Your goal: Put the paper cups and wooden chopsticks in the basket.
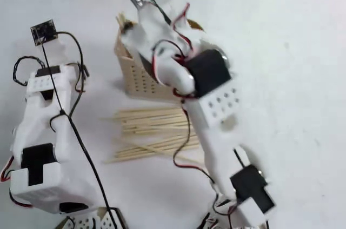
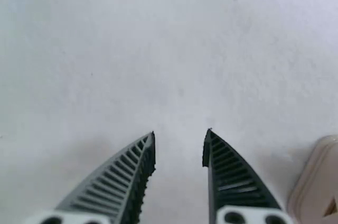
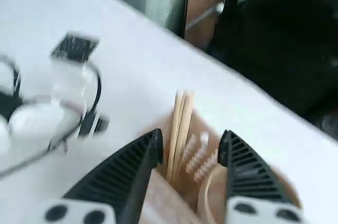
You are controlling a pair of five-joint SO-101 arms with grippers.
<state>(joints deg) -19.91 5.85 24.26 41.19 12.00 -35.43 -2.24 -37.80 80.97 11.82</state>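
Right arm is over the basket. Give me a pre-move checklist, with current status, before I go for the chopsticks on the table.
1. Right gripper open: ok, fingers apart above the basket.
2. Upright chopsticks standing inside the basket: ok.
3. Loose chopsticks off the table: not ok, a pile lies in front of the basket.
4. Paper cups in the basket: cannot tell; a brown curved rim shows by the right gripper.
5. Left gripper open over bare table: ok.
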